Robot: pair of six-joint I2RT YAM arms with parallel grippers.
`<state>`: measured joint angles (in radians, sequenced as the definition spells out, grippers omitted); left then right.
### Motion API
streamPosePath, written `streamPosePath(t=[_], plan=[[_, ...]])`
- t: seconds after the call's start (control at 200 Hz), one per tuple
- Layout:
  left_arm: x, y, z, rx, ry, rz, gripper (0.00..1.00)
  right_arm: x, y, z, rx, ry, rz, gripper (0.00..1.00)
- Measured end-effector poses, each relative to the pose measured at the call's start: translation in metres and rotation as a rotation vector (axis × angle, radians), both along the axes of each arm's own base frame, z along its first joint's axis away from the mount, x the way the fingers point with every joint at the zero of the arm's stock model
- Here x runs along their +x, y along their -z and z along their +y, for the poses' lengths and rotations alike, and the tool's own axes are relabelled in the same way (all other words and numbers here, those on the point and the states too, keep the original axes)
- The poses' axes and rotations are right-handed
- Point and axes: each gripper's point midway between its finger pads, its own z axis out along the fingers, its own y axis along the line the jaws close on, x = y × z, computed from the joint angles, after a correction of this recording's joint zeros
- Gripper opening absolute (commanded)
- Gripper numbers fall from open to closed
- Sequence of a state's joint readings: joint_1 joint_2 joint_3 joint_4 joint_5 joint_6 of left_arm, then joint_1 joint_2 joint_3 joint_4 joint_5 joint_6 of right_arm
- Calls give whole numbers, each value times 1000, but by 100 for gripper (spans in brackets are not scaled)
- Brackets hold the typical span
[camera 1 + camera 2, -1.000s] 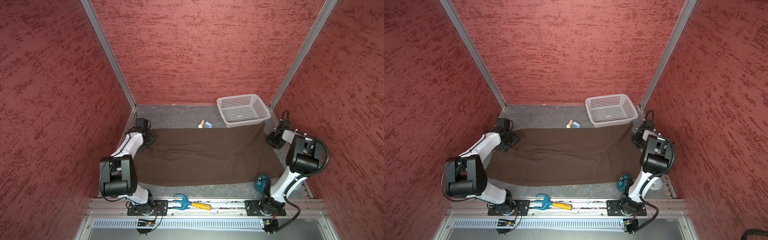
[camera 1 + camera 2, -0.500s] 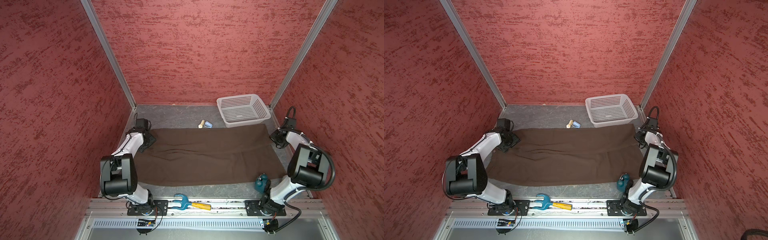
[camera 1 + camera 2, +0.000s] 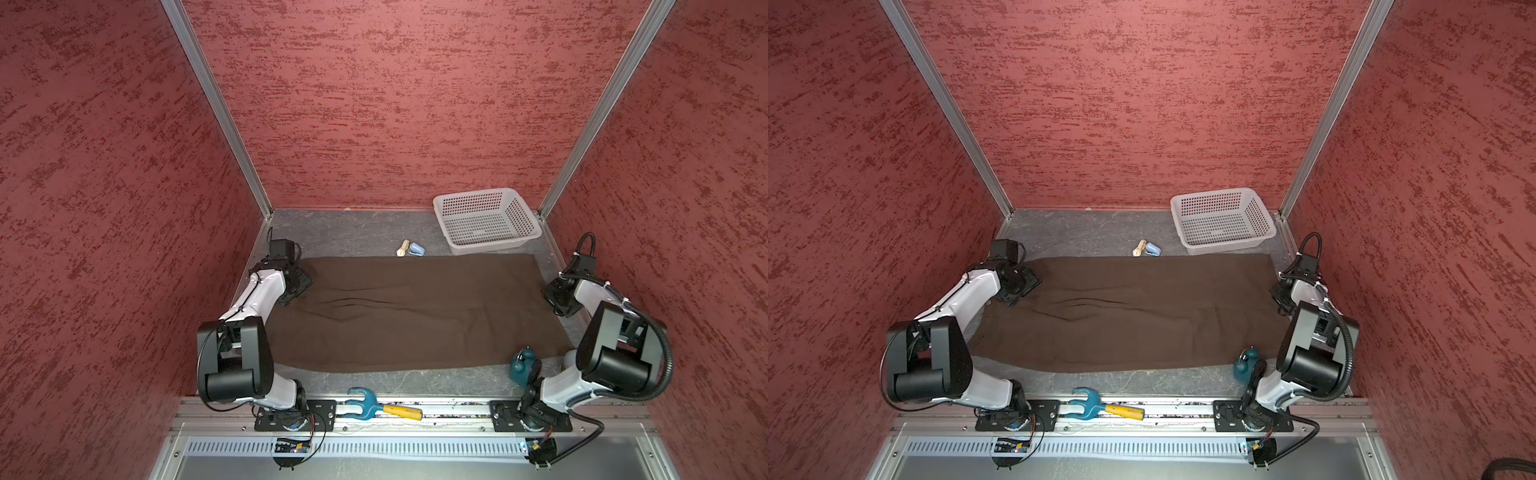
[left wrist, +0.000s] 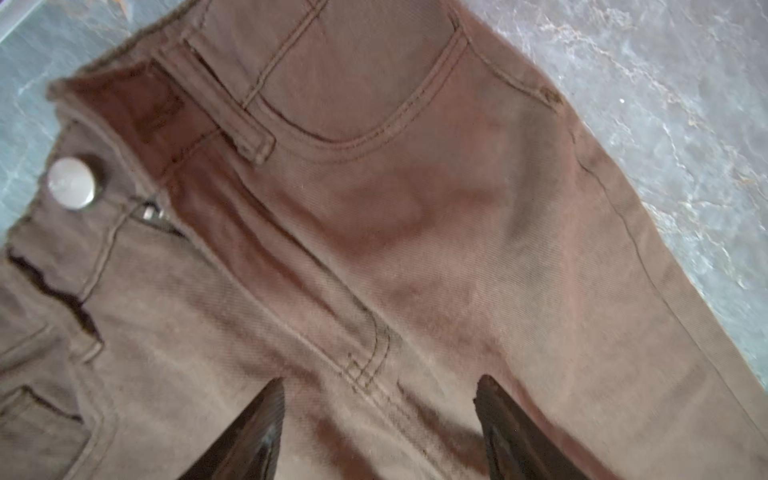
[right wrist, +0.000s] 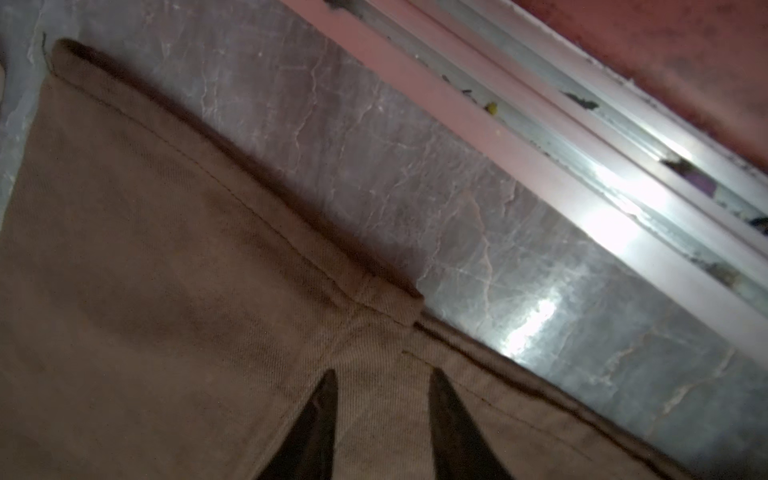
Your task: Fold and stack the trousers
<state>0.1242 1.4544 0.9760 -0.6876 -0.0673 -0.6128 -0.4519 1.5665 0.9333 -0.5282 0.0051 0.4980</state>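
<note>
Near edge of desk: teal object sits just beside the trousers' near-right corner, so a dragged fold could knock it over.

Trousers lie flat across mid-desk, waist toward the left edge, hems toward the right.

Left fingers are spread wide over the fly and hold nothing. Right fingers are partly open above the hems, also empty.

Risk: pinching only the top layer, which would split the legs on lift.

Far edge — small blue item and white basket lie close to the cloth and may snag it.
</note>
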Motion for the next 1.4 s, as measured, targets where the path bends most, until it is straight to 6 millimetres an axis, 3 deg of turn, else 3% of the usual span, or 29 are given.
streamPosePath(t=[0.205,0.291,0.386,0.506,0.541,0.571,0.646,0.862,1.217,1.332,1.403], plan=[[-14,-34,0,-12,-7,-108,69,-5,-18,4,-12,-3,-52,39],[-22,-44,-1,-16,-9,-139,68,-13,-23,15,11,-9,-88,40],[-37,-50,-3,-15,-9,-156,66,-29,-16,35,77,-21,-104,46],[-59,-53,-5,-17,-16,-160,66,-54,1,56,154,-15,-61,62],[-64,-55,-5,-16,-20,-163,66,-60,2,59,162,-9,-49,71],[-67,-56,-5,-16,-22,-167,66,-64,2,60,163,-4,-42,86],[-71,-60,-5,-20,-26,-177,66,-72,-5,58,144,23,-39,99],[-86,-50,-11,-60,-38,-168,67,-81,-20,47,100,123,-71,99],[-94,-41,-9,-102,-68,-140,67,-111,25,7,180,351,53,99],[-94,-38,-10,-116,-68,-130,67,-111,32,1,184,364,63,84],[-93,-36,-10,-121,-68,-120,67,-107,33,-2,183,368,45,64]])
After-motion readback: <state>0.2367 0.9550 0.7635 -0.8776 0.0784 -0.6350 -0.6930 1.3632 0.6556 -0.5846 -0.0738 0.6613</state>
